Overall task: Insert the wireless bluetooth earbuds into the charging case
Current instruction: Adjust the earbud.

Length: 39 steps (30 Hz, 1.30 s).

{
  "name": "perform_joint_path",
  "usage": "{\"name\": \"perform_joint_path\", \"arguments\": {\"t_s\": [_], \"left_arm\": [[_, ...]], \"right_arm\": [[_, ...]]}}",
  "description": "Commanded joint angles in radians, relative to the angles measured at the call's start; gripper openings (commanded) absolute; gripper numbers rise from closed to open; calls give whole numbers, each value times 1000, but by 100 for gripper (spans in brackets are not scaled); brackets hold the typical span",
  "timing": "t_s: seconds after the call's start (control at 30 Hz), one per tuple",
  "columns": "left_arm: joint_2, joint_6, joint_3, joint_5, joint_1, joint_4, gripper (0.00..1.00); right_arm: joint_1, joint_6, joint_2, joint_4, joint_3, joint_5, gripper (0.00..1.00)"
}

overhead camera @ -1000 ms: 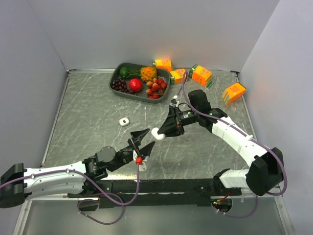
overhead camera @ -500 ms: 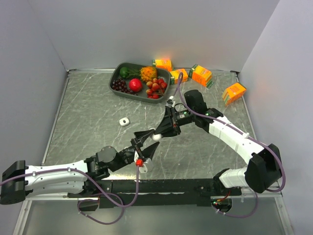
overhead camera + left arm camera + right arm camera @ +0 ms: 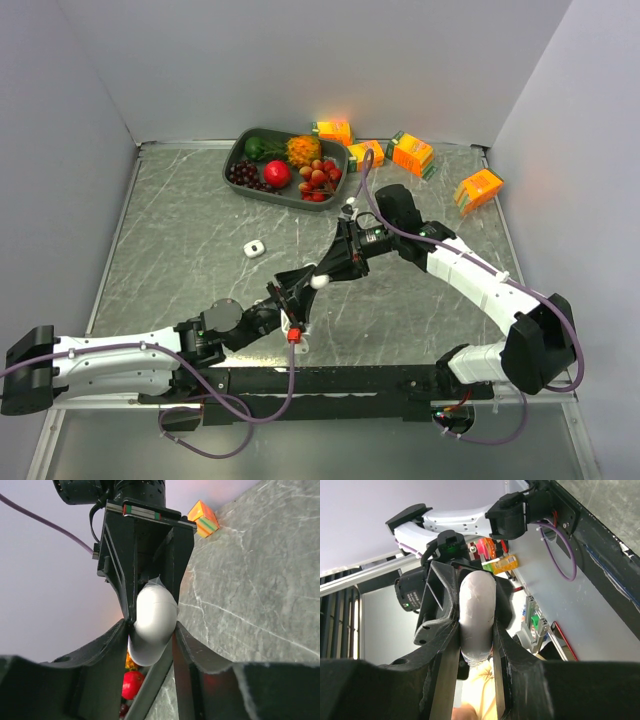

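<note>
A white rounded charging case point(image 3: 318, 281) is held in the air over the middle of the table, between both grippers. My right gripper point(image 3: 326, 274) is shut on it from the right; in the right wrist view the case point(image 3: 477, 620) sits tight between its fingers point(image 3: 476, 647). My left gripper point(image 3: 302, 292) comes from the lower left, and its jaws press both sides of the same case point(image 3: 152, 625) in the left wrist view point(image 3: 150, 642). A second small white case point(image 3: 253, 248) lies on the table to the left. No earbuds can be made out.
A dark tray point(image 3: 232, 162) of fruit stands at the back centre. Several orange juice boxes point(image 3: 412, 152) lie at the back right, one point(image 3: 477, 188) near the right wall. Grey walls enclose the marble table.
My left gripper has moved up to the case held by the right gripper and closed its open jaws round it. The right arm shifted slightly left, then held still.
</note>
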Motion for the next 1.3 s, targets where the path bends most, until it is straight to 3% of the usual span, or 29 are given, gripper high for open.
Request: {"name": "perform_joint_path", "arguments": {"t_s": [0.0, 0.23, 0.37, 0.43, 0.6, 0.77, 0.87, 0.97, 1.27], "left_arm": [[13, 24, 36, -34, -7, 13, 37], [11, 35, 31, -54, -11, 16, 25], [11, 25, 34, -60, -13, 16, 1], [11, 15, 31, -59, -11, 16, 1], [-19, -60, 33, -59, -14, 12, 1], [-52, -129, 39, -60, -14, -13, 1], [-67, -168, 45, -56, -14, -33, 1], [-78, -192, 48, -56, -14, -47, 1], [-104, -330, 51, -30, -16, -73, 1]], "right_arm": [[13, 12, -15, 13, 54, -17, 0], [18, 12, -22, 5, 63, -14, 0], [19, 10, -32, 5, 65, -12, 0], [19, 26, -38, 16, 63, -9, 2], [19, -8, -57, -29, 124, -5, 32], [18, -19, -68, -56, 178, 3, 45], [19, -22, -71, -67, 193, 3, 58], [19, -27, -78, -73, 200, 0, 64], [16, -141, -78, -222, 292, 54, 65]]}}
